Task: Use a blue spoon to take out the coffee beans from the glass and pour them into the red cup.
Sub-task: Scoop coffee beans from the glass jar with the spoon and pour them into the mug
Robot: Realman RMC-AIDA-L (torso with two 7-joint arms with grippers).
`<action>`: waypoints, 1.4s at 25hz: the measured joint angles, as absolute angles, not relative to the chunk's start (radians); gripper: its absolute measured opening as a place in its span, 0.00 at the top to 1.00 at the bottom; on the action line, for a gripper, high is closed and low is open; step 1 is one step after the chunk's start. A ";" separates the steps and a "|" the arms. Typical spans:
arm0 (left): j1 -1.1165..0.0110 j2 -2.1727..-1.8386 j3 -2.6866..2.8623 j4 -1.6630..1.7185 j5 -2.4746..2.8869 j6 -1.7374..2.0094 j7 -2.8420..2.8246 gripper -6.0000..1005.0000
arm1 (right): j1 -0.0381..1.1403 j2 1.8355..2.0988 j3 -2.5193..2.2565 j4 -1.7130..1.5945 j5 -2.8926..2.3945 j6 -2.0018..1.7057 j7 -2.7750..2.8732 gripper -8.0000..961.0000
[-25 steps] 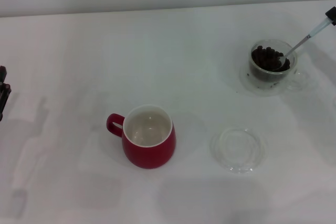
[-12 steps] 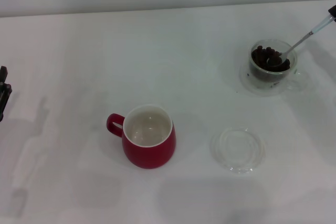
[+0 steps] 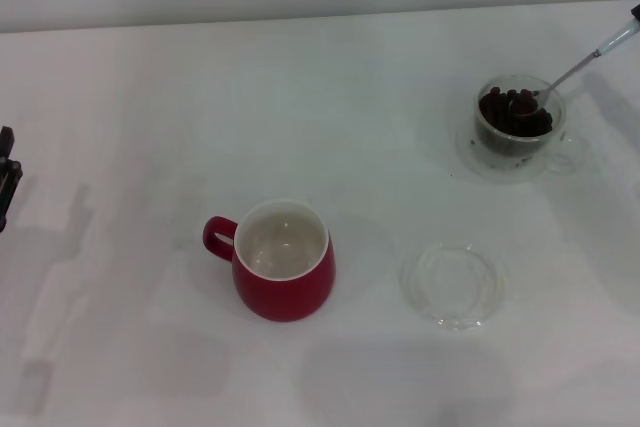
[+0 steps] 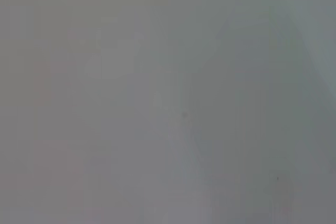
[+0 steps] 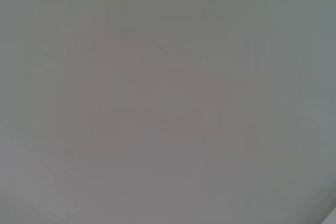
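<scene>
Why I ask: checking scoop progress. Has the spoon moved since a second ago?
Yes. The blue spoon has risen and shifted toward the far-right edge, relative to the stationary glass.

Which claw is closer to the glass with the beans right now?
The right. The right claw sits at the table's far right edge, just beyond the glass, with the blue spoon reaching into it. The left claw is parked at the far left edge, across the table.

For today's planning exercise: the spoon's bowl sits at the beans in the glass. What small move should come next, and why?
Probably lift the blue spoon straight up clear of the glass, keeping its bowl level. Its bowl rests on the coffee beans, and the red cup, across the table, looks empty.
</scene>
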State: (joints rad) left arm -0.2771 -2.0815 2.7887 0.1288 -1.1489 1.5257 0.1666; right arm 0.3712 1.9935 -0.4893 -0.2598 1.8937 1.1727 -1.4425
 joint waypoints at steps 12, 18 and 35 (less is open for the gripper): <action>-0.287 -2.082 2.789 0.129 -1.149 1.525 0.168 0.32 | 0.360 1.994 -0.500 -0.259 1.889 1.237 -1.382 0.81; -0.285 -2.082 2.789 0.131 -1.149 1.526 0.169 0.32 | 0.354 1.996 -0.515 -0.250 1.886 1.277 -1.358 0.81; -0.287 -2.082 2.789 0.134 -1.147 1.532 0.169 0.32 | 0.374 2.009 -0.615 -0.177 1.885 1.359 -1.373 0.80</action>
